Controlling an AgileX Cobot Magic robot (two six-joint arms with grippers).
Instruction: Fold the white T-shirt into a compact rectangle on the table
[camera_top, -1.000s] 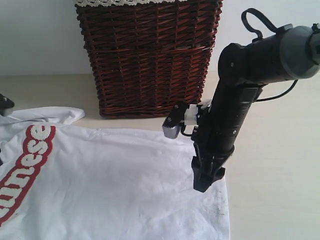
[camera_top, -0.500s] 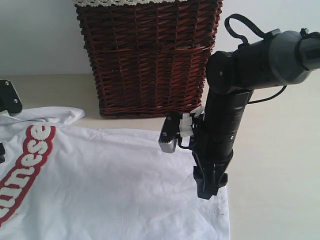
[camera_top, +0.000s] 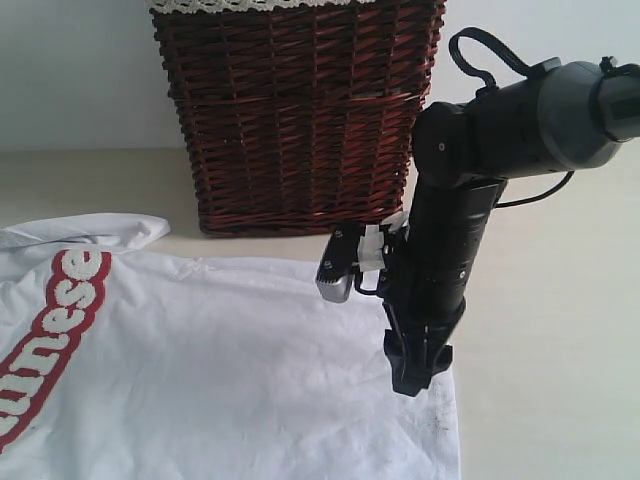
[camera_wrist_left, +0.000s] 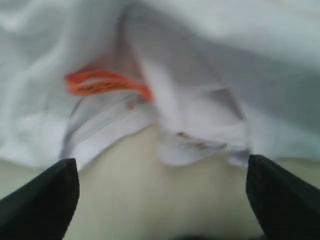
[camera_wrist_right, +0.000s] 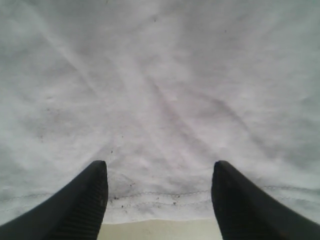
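Observation:
The white T-shirt lies spread flat on the table, its red lettered band at the left. My right gripper points down over the shirt's right hem. In the right wrist view that gripper is open, its fingers straddling the stitched hem with bare table just beyond. My left gripper is open too, above bare table beside a bunched edge of the shirt with an orange label. It is out of the exterior view.
A dark red-brown wicker basket with a lace-trimmed liner stands at the back, just behind the shirt's far edge. The right arm's silver camera block hangs near the basket's lower right corner.
The left gripper, seen at the exterior view's left edge earlier, has gone out of that view. The right gripper has barely moved over the hem.

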